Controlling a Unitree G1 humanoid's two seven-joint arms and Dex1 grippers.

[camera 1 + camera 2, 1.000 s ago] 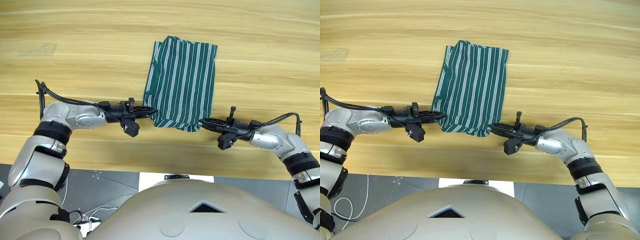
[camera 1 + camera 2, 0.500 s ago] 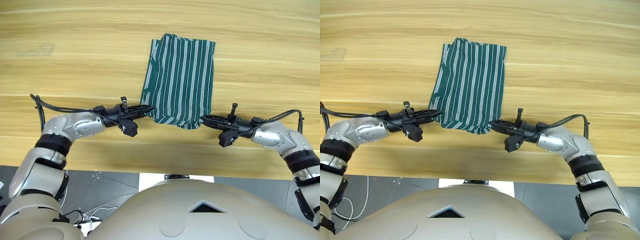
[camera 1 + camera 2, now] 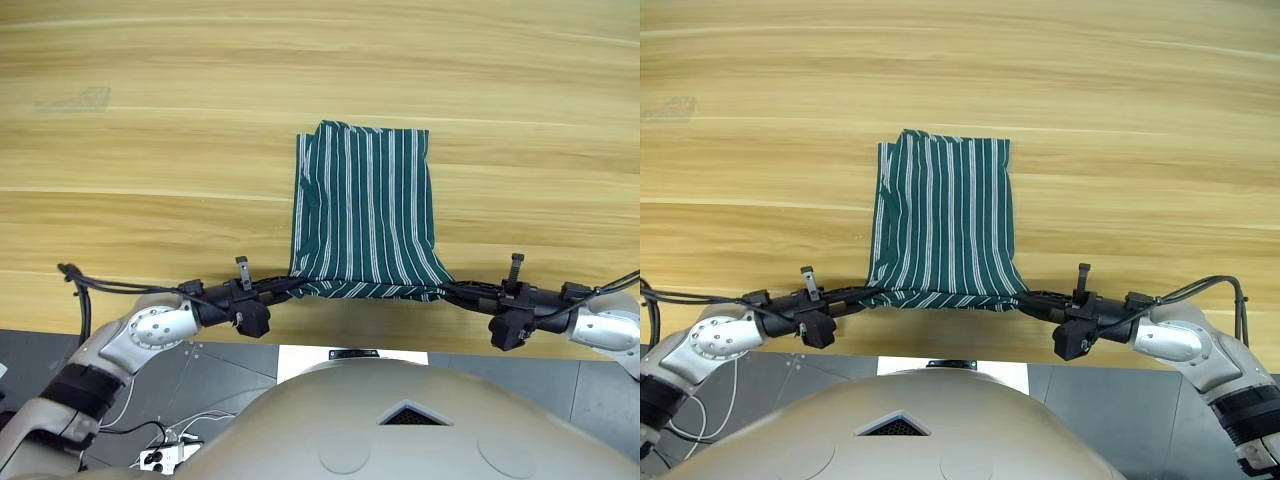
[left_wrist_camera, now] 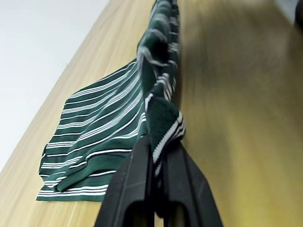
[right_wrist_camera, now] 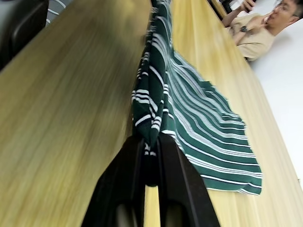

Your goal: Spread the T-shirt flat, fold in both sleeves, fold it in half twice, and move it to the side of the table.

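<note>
A green T-shirt with white stripes lies folded into a long rectangle on the wooden table, its near edge stretched taut between my two grippers. My left gripper is shut on the near left corner of the T-shirt. My right gripper is shut on the near right corner of the T-shirt. The far end of the cloth rests flat on the wood.
The table's front edge runs just under both grippers. Bare wood stretches wide on both sides of the cloth and beyond it.
Both grippers have pulled the T-shirt's near corners toward me, down to the table's front edge. The cloth slid along and straightened from a slant to square.
</note>
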